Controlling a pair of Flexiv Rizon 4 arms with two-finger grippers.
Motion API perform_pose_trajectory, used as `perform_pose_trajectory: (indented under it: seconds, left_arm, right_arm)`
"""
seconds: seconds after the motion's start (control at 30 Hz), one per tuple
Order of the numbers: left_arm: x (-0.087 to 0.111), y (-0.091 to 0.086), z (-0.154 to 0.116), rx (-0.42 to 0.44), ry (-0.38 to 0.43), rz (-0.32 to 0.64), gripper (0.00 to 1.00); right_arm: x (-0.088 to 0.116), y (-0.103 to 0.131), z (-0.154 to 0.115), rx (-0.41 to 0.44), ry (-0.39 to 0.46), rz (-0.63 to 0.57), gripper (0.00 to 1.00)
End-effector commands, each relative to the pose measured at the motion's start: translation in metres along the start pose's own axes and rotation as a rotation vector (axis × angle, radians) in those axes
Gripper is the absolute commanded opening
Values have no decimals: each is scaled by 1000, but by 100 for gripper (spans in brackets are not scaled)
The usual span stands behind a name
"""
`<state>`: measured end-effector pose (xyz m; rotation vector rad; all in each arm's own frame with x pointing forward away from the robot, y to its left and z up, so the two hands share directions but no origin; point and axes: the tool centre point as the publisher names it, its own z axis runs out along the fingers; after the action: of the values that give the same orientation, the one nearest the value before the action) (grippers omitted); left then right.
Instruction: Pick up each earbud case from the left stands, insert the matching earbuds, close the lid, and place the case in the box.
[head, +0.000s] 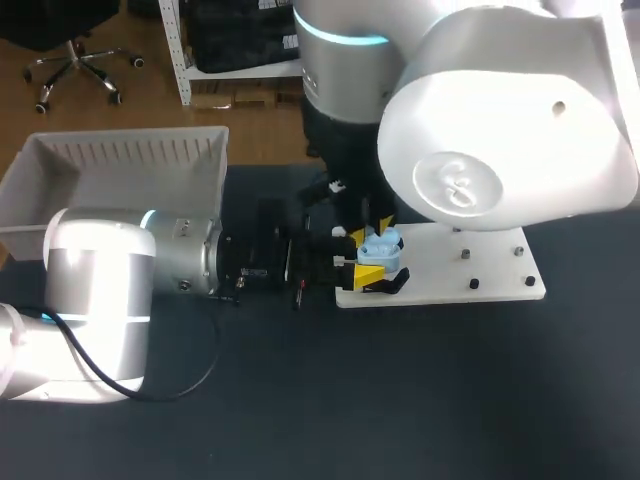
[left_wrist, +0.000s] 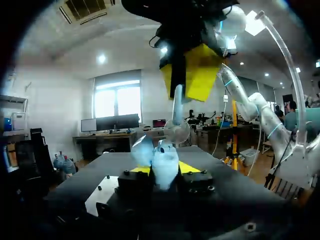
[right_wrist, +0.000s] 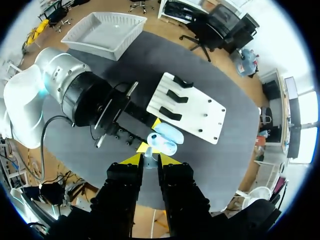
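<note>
A light blue earbud case (head: 384, 252) is held just over the near left corner of the white stand board (head: 455, 278). My left gripper (head: 364, 256) comes in level from the left and is shut on it. In the left wrist view the case (left_wrist: 164, 167) sits between the yellow tips with its lid open. My right gripper (head: 378, 226) hangs straight above it, shut on a pale earbud (left_wrist: 177, 131) whose stem points down. From the right wrist, that earbud (right_wrist: 149, 159) is pinched between the tips of the right gripper (right_wrist: 150, 160), directly over the case (right_wrist: 166, 140).
A white slatted box (head: 120, 150) stands at the table's far left, also seen from the right wrist (right_wrist: 125, 37). Black stands (right_wrist: 172, 95) and small pegs (head: 474, 283) sit on the white board (right_wrist: 202, 115). Dark tabletop (head: 400, 400) lies in front.
</note>
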<state>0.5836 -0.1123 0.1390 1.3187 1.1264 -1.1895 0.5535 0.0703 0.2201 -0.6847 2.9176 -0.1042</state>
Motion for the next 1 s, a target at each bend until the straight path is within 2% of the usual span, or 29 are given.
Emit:
perform_pose_trajectory:
  seconds: [0.03, 1.0]
  left_arm:
    - [1, -2, 1, -11, -2, 5, 0]
    - [1, -2, 1, -11, -2, 5, 0]
  right_arm:
    - [-1, 1, 2, 7, -2, 8, 0]
    - [1, 0, 21, 34, -28, 19, 0]
